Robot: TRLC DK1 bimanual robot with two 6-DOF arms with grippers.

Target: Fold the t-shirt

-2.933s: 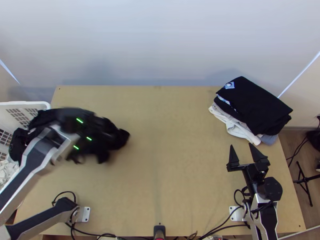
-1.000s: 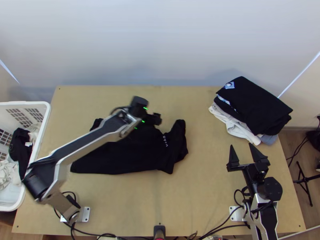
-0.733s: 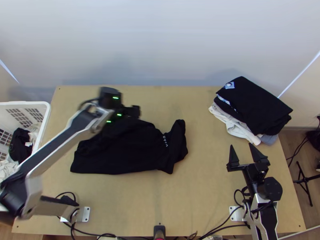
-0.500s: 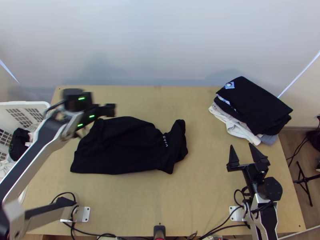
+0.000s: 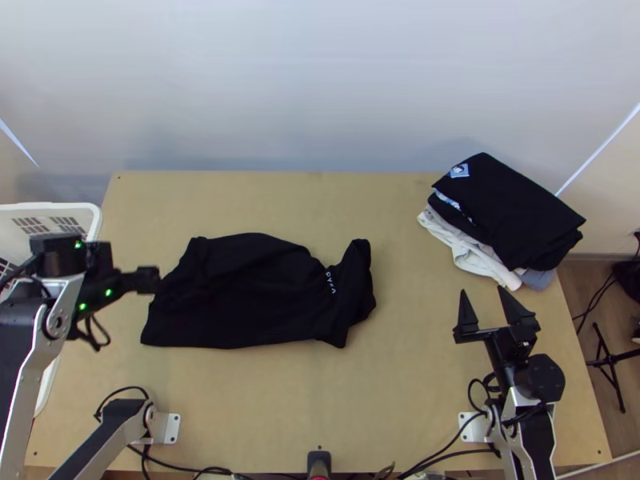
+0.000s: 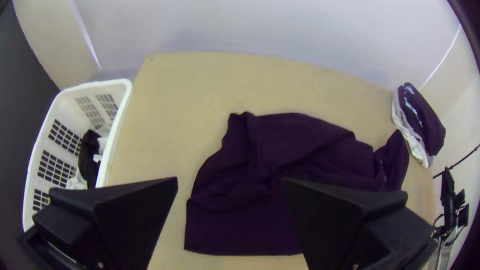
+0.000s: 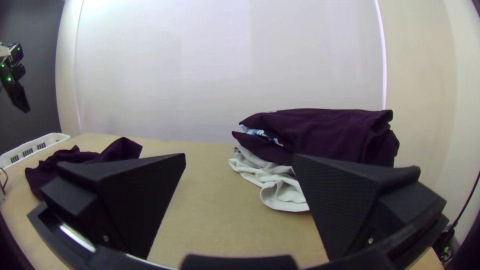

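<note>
Jaws parted, the right gripper (image 5: pixel 482 290) in the top view stands near the right side of the light wooden surface (image 5: pixel 384 400), its two black wedges aimed toward the stack of folded clothes (image 5: pixel 512 212); it holds nothing, probably parked out of the way until a two-armed step. The left gripper (image 5: pixel 150 280) is beside the hem end of the black T-shirt (image 5: pixel 240 296), which lies lengthwise left of centre, loosely laid and rumpled, small white lettering (image 5: pixel 330 282) near its bunched right end. That central spot likely suits both arms, between the white laundry basket (image 5: pixel 92 224) as source and the stack as destination. Flattening seems due before any neat fold.

From the left wrist view, the left jaws are wide apart with no cloth between them, ribbed inner faces turned to each other. Soft ridges run through the limp fabric, one edge fairly straight, the outline otherwise wavy. The basket's stiff slotted walls contain black and white cloth.

In the right wrist view, the right jaws are likewise spread and unladen. Rounded dark folds top the stack, with a pale patterned band and crumpled white cloth beneath; broad, level layers probably keep it steady despite the uneven base.
</note>
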